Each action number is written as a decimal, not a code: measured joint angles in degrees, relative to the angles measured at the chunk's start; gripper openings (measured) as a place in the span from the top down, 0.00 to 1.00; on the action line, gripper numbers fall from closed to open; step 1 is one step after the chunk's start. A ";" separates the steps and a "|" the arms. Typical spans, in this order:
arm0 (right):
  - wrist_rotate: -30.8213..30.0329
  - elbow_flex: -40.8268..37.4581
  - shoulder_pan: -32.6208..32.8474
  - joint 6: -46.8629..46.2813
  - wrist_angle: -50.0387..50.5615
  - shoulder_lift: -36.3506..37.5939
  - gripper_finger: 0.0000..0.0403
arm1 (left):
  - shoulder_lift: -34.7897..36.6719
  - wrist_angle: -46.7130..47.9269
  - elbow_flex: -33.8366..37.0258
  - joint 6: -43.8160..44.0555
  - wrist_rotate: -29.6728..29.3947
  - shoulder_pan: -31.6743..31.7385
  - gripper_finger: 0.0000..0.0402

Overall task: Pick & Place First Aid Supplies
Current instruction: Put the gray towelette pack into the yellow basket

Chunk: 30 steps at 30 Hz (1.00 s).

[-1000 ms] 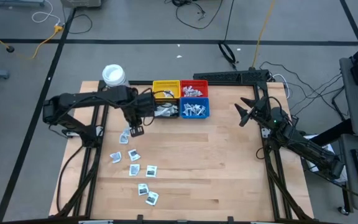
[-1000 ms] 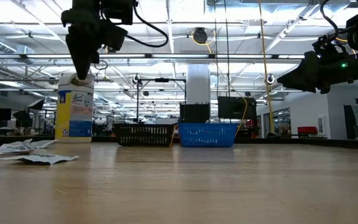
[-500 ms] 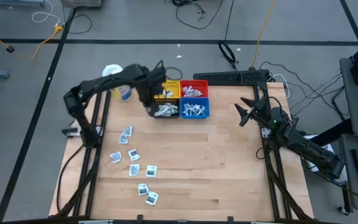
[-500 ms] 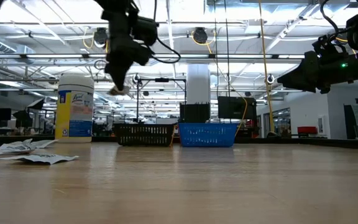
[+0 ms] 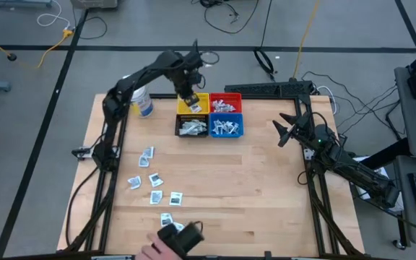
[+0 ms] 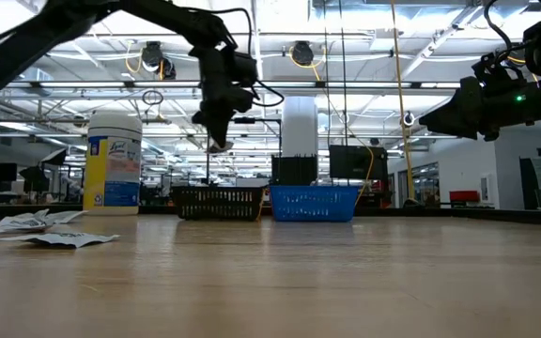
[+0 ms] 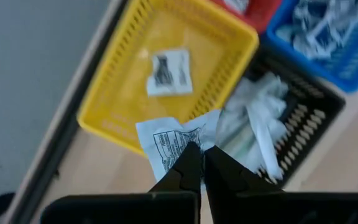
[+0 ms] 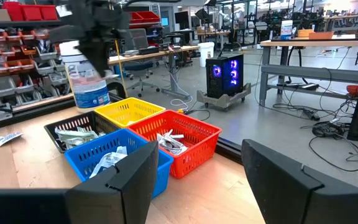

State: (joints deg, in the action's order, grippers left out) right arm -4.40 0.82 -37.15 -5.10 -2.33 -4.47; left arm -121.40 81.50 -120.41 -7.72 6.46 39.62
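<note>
Left claw [image 7: 196, 163] pinches a packet [image 7: 176, 142] above the yellow bin [image 5: 193, 103] at the tabletop's [image 5: 266, 188] far edge; one packet lies inside. Right claw [image 8: 194, 165], spread, hangs over the right edge.

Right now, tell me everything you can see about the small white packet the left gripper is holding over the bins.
The small white packet is a flat, squarish, slightly crumpled sachet, papery or foil-like, with dark printed marks on its face. The left gripper pinches it by one edge, fingers shut on it, so it hangs in the air touching nothing else. It sits above the near rim of the yellow plastic mesh bin, where one similar packet already lies flat.
</note>
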 joint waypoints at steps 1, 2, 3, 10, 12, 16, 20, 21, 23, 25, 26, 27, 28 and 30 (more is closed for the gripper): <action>0.00 0.00 -0.02 -0.02 -0.01 0.00 0.43 | -1.13 0.11 -1.79 -0.02 0.00 0.27 0.99; 0.00 0.00 -0.02 0.00 0.00 0.00 0.43 | -1.87 -0.05 -3.03 -0.01 0.02 0.44 0.99; 0.00 0.00 0.00 0.00 -0.02 0.00 0.43 | -2.62 -0.34 -3.82 -0.12 -0.02 0.55 0.99; 0.00 0.00 0.00 0.00 -0.01 0.00 0.43 | -7.97 -2.19 -3.66 0.30 -0.78 0.22 0.99; 0.00 0.01 -0.01 -0.01 -0.01 0.01 0.43 | -9.46 -2.83 -3.66 0.03 -1.54 0.11 0.99; 0.00 0.00 -0.01 0.00 -0.01 0.01 0.43 | -12.12 -4.77 -3.66 -0.09 -1.60 -0.18 0.99; 0.00 0.00 -0.01 0.00 0.00 0.00 0.43 | -13.62 -5.65 -3.66 0.45 -1.60 -0.33 0.99; 0.00 0.00 -0.02 0.00 -0.02 0.00 0.43 | -13.80 -5.68 -3.66 0.89 -1.67 -0.33 0.98; 0.00 0.00 -0.01 0.00 0.00 0.01 0.43 | -13.86 -6.33 -3.66 1.87 -2.01 -0.33 0.96; 0.00 0.00 -0.02 0.00 0.00 0.00 0.43 | -13.84 -7.78 -3.66 2.35 -2.01 -0.33 0.91; 0.00 0.00 0.00 -0.01 -0.01 0.00 0.43 | -13.84 -8.27 -3.66 2.37 -2.01 -0.33 0.87; 0.00 0.00 -0.02 0.00 -0.01 0.01 0.43 | -13.84 -8.62 -3.66 2.39 -1.98 -0.33 0.84; 0.00 0.00 0.00 0.00 -0.01 0.00 0.43 | -13.84 -8.68 -3.66 2.38 -1.80 -0.33 0.80; 0.00 0.00 0.00 0.00 0.00 0.02 0.43 | -13.83 -8.63 -3.66 2.24 -1.20 -0.33 0.71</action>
State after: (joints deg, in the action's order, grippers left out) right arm -4.40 0.82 -37.15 -5.10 -2.33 -4.45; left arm -135.23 72.87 -124.07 -5.48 5.26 39.29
